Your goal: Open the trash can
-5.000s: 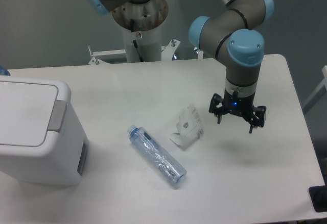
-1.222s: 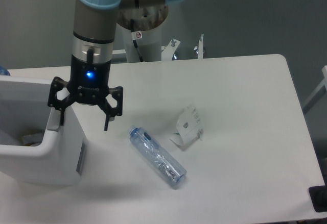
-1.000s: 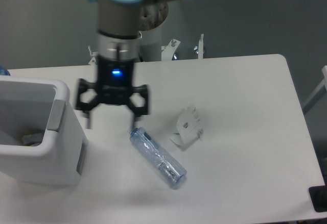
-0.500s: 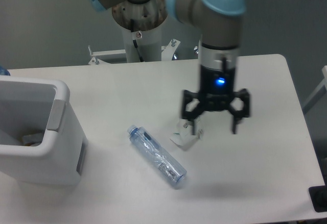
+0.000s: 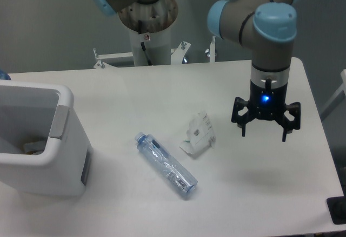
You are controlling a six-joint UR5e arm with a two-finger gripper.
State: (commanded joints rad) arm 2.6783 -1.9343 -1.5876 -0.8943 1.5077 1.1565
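At nine o'clock, against the left edge of the table [image 5: 162, 88]: the trash can [image 5: 46, 156], mouth showing and no lid over it, so seemingly open already, some scrap visible inside. Toward six o'clock, a clear bottle [image 5: 166, 165] on its side, a crumpled wrapper [image 5: 198, 134] just beside it, apart. At three o'clock, the gripper [image 5: 264, 135], fingers spread, holding nothing, hovering well apart from the bin, probably parked clear.

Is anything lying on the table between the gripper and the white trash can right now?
Yes. The crumpled white wrapper and the clear plastic bottle lie on the table between the open gripper at right and the large white boxy trash can at left.
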